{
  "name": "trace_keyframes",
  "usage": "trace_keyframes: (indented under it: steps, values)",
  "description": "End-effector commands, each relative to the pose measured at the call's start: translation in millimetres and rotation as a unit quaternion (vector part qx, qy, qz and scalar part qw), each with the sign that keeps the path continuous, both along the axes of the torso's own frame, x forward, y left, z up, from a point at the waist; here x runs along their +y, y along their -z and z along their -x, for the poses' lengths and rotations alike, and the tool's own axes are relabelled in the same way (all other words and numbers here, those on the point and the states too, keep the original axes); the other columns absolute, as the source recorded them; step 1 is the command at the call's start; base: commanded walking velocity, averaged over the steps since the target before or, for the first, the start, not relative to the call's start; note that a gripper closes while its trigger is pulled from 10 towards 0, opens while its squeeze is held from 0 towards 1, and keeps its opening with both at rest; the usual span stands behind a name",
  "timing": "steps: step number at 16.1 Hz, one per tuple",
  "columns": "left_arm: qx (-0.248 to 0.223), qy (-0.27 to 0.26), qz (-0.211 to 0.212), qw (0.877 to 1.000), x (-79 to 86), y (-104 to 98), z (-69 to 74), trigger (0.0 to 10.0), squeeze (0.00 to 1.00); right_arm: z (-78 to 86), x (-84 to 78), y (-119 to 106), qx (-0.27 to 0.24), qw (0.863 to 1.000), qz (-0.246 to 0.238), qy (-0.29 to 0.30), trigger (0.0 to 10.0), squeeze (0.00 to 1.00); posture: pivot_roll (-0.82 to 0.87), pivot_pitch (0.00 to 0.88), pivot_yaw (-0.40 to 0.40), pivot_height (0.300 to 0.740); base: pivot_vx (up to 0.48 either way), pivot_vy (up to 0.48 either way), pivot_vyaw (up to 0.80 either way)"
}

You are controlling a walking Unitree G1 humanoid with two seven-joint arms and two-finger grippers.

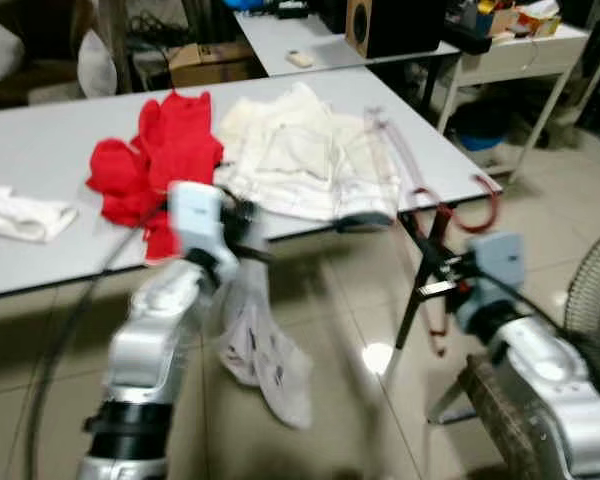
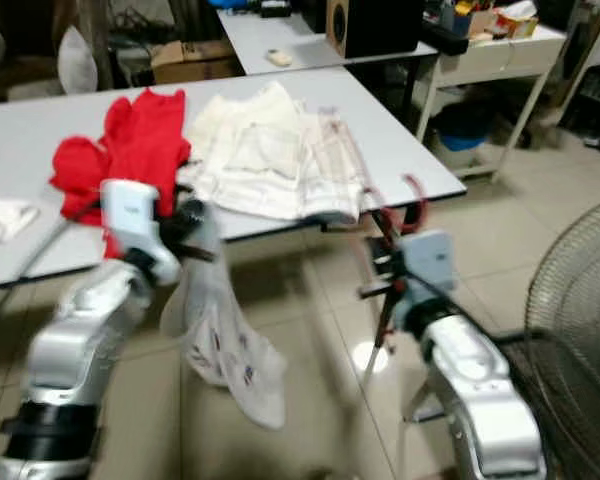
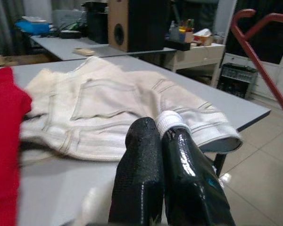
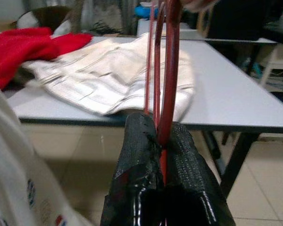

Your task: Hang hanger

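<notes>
My right pincer (image 4: 162, 141) is pressed tight on the red hanger (image 4: 167, 70), black fingers (image 4: 137, 155) squeezing its thin bars, which rise straight up out of the grip. From my head, that hanger (image 1: 450, 215) stands at about four o'clock, just off the near corner of the grey worktop (image 1: 40, 150), its hook curling above my wrist. My left pincer (image 3: 162, 136) is shut as well, pinching a white band of cloth (image 3: 169, 121) between the tips. Below it a pale, printed garment (image 1: 265, 355) dangles toward the tiled floor (image 1: 340, 400) at six o'clock, in front of the worktop's edge. On the worktop, a cream garment (image 1: 305, 150) is spread flat at twelve o'clock, a red garment (image 1: 155, 160) crumpled beside it at ten o'clock, and a small white cloth (image 1: 20, 215) far out at nine. A fan grille (image 2: 580, 300) sits at three o'clock. The view is a bit blurred.
</notes>
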State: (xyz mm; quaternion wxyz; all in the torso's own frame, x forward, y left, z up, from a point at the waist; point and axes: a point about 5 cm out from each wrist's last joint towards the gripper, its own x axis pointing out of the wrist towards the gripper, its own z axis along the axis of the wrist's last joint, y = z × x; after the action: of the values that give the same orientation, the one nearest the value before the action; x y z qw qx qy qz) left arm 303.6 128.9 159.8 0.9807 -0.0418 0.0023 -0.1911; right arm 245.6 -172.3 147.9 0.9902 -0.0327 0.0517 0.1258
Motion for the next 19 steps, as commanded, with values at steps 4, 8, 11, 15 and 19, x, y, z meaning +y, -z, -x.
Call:
trace_keyframes:
  steps: [4,8,11,15,19]
  values:
    - [-0.027,-0.017,-0.007,0.999,12.5,-12.6,-1.0,10.0,0.00,-3.9,11.4,-4.0,-0.010,0.999,0.020,-0.026,10.0,0.00,-0.12,0.000,0.018,0.740,0.383,0.000,0.00]
    - [-0.052,0.004,-0.007,0.999,8.1,-31.3,-13.5,10.0,0.00,-4.3,2.3,-16.4,-0.032,0.995,0.060,-0.075,10.0,0.00,-0.11,0.000,0.018,0.740,0.384,0.000,0.53]
    - [-0.071,0.021,-0.015,0.997,6.0,-57.7,-35.7,10.0,0.00,13.2,-20.7,-44.0,-0.044,0.972,0.111,-0.202,10.0,0.00,-0.12,0.000,0.024,0.740,0.384,0.000,0.00]
    - [-0.093,0.019,-0.047,0.994,12.8,-87.4,-64.0,10.0,0.00,43.3,-40.3,-70.3,0.004,0.933,0.124,-0.337,10.0,0.00,-0.12,0.000,0.019,0.740,0.383,0.000,0.00]
    - [-0.144,0.061,-0.019,0.987,6.1,-141.3,-78.2,10.0,0.00,50.7,-41.4,-79.0,0.060,0.902,0.134,-0.407,10.0,0.00,-0.13,0.000,0.021,0.740,0.383,0.000,0.00]
